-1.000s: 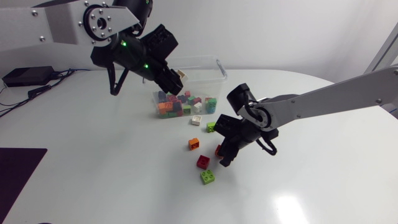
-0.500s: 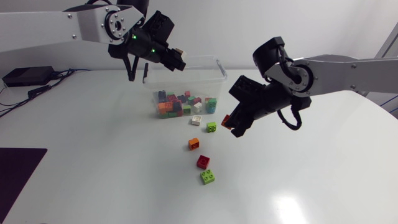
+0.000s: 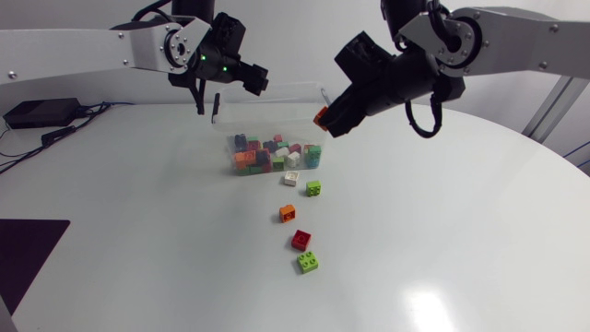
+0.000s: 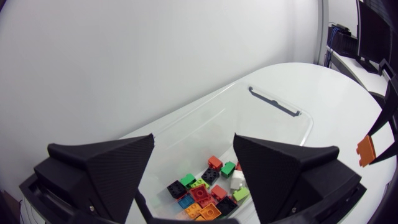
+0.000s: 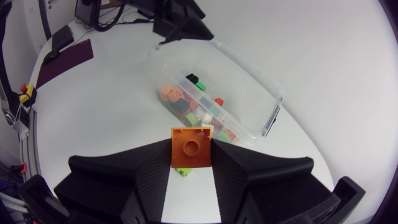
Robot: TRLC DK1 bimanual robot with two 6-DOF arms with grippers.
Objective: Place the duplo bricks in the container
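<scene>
Currently: right gripper (image 3: 328, 118) holds an orange brick (image 3: 322, 116) up beside the container (image 3: 277, 100)

Left arm enters from the left, raised. The left gripper (image 3: 251, 79) hangs over the container's rear left corner. Its fingers are spread wide with nothing between them, and the left wrist view looks down through the gap (image 4: 194, 140) into the box (image 4: 273, 102).

The container is clear and open-topped, at the rear centre of the tabletop (image 3: 461, 240). The mixed bricks (image 3: 269, 153) are heaped at its near end.

Loose pieces trail forward from the front wall:
- white brick (image 3: 290, 179), closest to the wall
- green brick (image 3: 313, 188), just beside it
- second orange brick (image 3: 288, 213)
- red brick (image 3: 300, 240)
- lime brick (image 3: 308, 262), farthest out

Right arm enters from the right, high. Its fingers (image 5: 191, 157) clamp the orange brick (image 5: 191, 148) from two sides. The brick is off the tabletop, near the container's right rim. I cannot tell whether it is over the interior or just outside. In the right wrist view the container (image 5: 249, 81) lies ahead of and below the fingers.
</scene>
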